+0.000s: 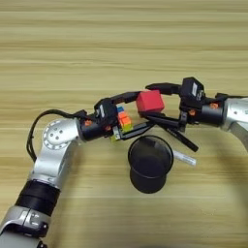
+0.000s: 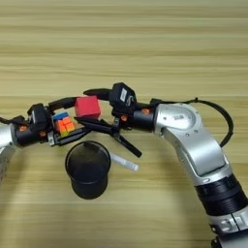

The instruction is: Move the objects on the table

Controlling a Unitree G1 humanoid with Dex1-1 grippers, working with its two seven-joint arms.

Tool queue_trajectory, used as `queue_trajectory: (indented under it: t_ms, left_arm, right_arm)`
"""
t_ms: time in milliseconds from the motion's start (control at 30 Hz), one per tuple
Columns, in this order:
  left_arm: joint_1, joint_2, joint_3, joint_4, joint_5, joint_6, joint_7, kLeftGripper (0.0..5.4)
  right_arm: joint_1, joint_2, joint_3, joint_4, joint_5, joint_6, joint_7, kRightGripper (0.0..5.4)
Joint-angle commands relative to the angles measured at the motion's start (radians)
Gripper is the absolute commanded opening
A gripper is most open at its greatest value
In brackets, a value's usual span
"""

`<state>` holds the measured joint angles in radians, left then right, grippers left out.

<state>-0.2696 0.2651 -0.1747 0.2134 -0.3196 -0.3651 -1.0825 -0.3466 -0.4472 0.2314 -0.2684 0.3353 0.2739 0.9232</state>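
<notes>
While both my arms meet over the middle of the worktop (image 1: 58, 43), my right tool (image 1: 155, 102) has its two black fingers spread around the red cube (image 1: 149, 101), one finger along the cube's far side and one under its near side; I cannot tell whether they press it. My left tool's fingers reach past the puzzle cube (image 1: 124, 120), which lies on the worktop below, to the red cube. The two cubes are well apart, the red one up in the air. The marker (image 1: 181, 137) lies slanted under my right tool's lower finger, and the pen (image 1: 185, 158) pokes out just nearer me, beside the mesh cup (image 1: 150, 163). The cup stands upright right below both tools, crowding the near side. Beyond the tools the worktop lies bare to its far edge, and open boards run out to the left and right.
</notes>
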Motion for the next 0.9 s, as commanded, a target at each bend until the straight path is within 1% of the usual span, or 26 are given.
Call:
queue_trajectory:
  t_ms: [33,233,267,333,900]
  left_arm:
    - [-0.021,0.003,-0.002,0.000,0.002,0.004,-0.004,3.04]
    - [-0.018,0.003,-0.003,-0.002,0.000,0.004,-0.005,2.54]
    - [-0.018,0.003,-0.004,-0.001,0.000,0.004,-0.005,2.39]
    - [-0.016,0.002,-0.004,-0.002,0.001,0.004,-0.005,2.27]
    - [-0.012,0.001,-0.006,-0.003,0.001,0.004,-0.007,2.23]
  right_arm:
    - [-0.014,-0.005,0.004,-0.010,-0.005,0.004,0.003,3.08]
    - [-0.009,-0.006,0.005,-0.015,-0.004,0.005,0.003,3.08]
    - [-0.009,-0.006,0.005,-0.015,-0.004,0.005,0.003,3.08]
    - [-0.007,-0.007,0.007,-0.016,-0.004,0.005,0.005,3.08]
    - [0.000,-0.012,0.015,-0.021,-0.004,0.005,0.011,3.08]
